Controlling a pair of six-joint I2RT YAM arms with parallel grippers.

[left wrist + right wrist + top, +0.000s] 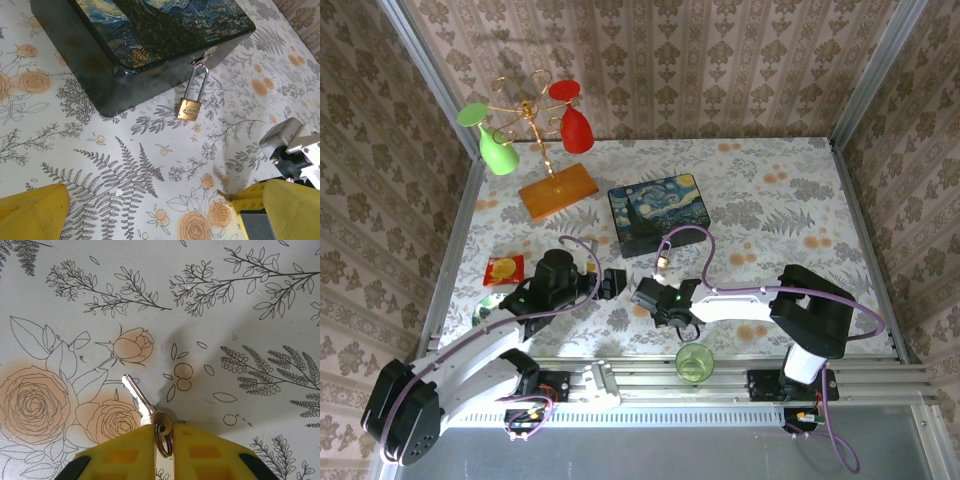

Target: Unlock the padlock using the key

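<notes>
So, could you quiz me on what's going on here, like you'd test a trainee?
1. True or false: the padlock is hooked through the latch of the painted box.
2. Fill in: the left gripper is ___, holding nothing.
3. The right gripper grips: A) the padlock, B) the key, C) the box.
Key: 1 true; 2 open; 3 B.
</notes>
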